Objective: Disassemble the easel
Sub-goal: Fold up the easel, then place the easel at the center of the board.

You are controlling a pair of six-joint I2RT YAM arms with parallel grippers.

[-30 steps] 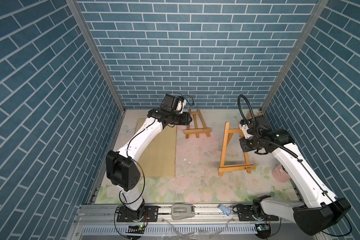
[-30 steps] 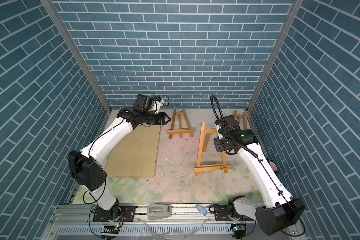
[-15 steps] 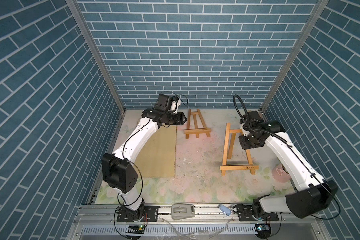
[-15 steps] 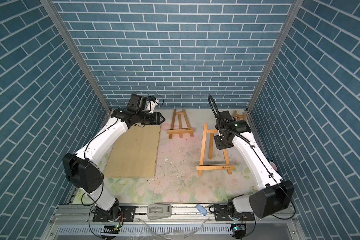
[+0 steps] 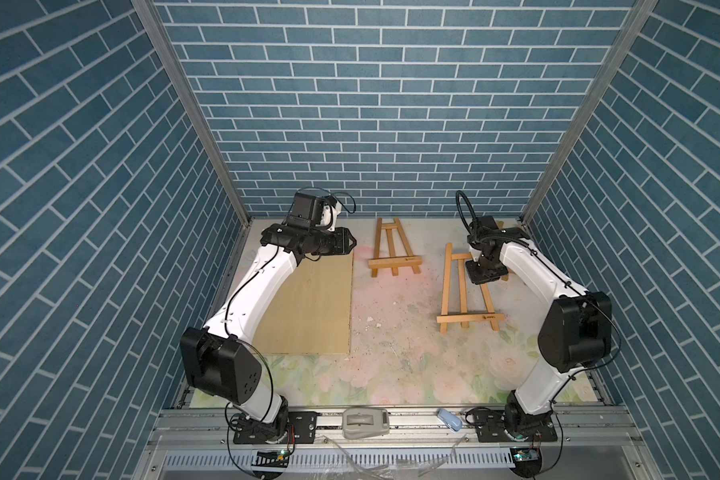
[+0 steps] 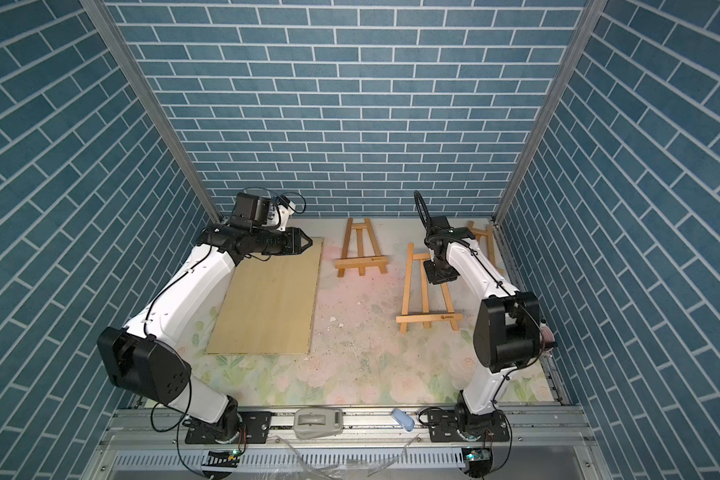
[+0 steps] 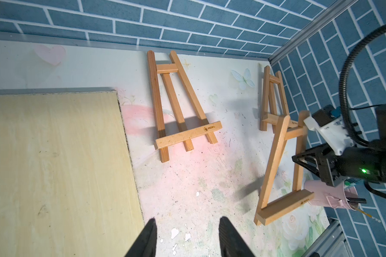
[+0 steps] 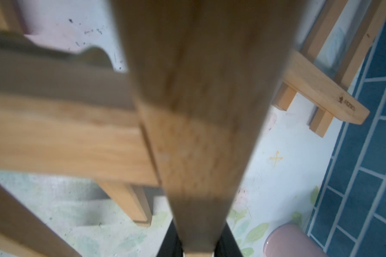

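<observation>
Blue brick-pattern walls [image 5: 371, 104] enclose a floral mat [image 5: 391, 374]. Entry reads left to right.

Leftmost, a plywood board [image 5: 308, 307] lies flat on the mat. Over its far corner hangs the left gripper [image 7: 187, 219], jaws spread with nothing between them, well apart from every easel.

Between the arms, near the back wall, the flat easel [image 5: 393, 257] lies folded and untouched.

Right of centre is the held easel [image 5: 470, 318]. Its top end is tipped up off the mat and its ledge sits low at the near end. Whether its feet touch the mat cannot be told. The right gripper [image 5: 485, 274] pinches one side rail [image 8: 194, 155] partway up, with its fingers [image 8: 223, 242] pressed on opposite faces.

Beyond it, near the back right corner, a third easel [image 7: 273, 100] lies flat. A pink cup [image 7: 328, 195] holding brushes stands near the held easel's ledge.

Risks, as judged:
- A single pinch on a smooth rail, off the frame's middle, may let the frame pivot or slide in the fingers and drop.
- With no second hold, a pull by one arm would likely drag the whole frame rather than separate a part.
- A swing toward the right wall could strike the third easel or tip the pink cup.
- The left gripper's way across passes the flat easel, and a low approach could shove it.
</observation>
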